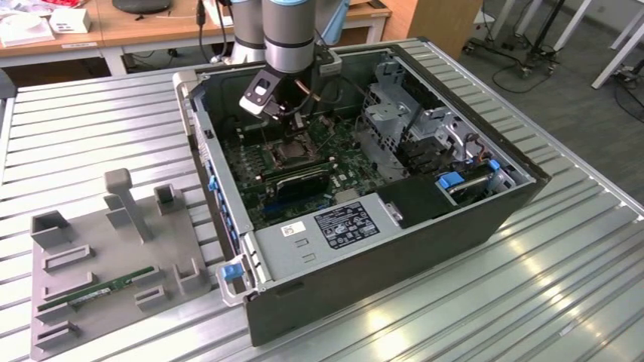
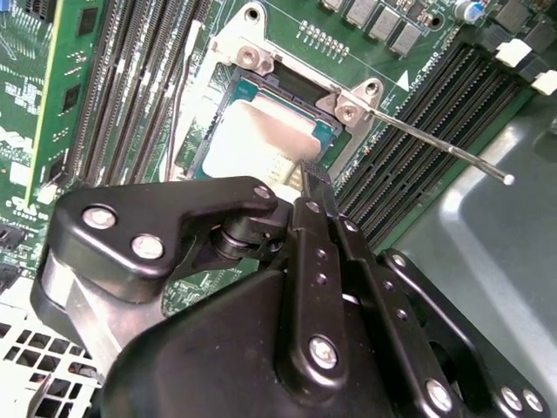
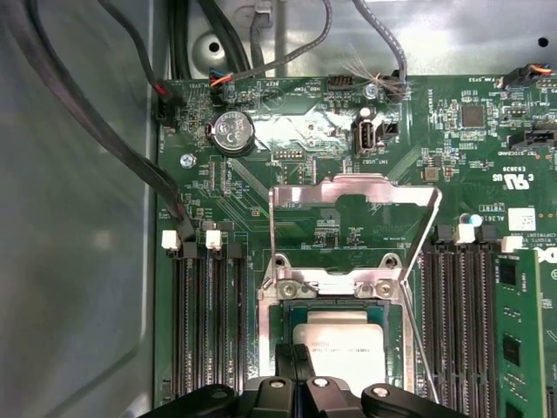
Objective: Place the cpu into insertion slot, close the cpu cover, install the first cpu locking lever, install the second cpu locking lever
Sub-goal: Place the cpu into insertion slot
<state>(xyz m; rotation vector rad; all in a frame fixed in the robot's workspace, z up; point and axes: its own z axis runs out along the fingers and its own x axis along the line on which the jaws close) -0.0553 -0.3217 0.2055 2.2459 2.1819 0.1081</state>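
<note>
- Here, memory slots [image 3: 204, 322] crowd the socket [image 3: 287, 318] on two sides.
- The cpu [image 3: 338, 344], silver-grey on top, lies flat in the socket. The cpu cover [image 3: 352, 187] stands swung up at the socket's hinge edge.
- The jaws are drawn narrow, holding nothing, over the socket.
- The second wrist view shows a thin lever [image 2: 444, 150] jutting from the socket. The exterior view shows the case [image 1: 403, 279] on the bench [image 1: 101, 128].

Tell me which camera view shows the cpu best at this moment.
The second wrist view: the cpu lies flat, its silver top close and mostly uncovered. The first wrist view shows it partly hidden by the gripper. The exterior view shows the socket from far off; the cpu there is too small to tell.
</note>
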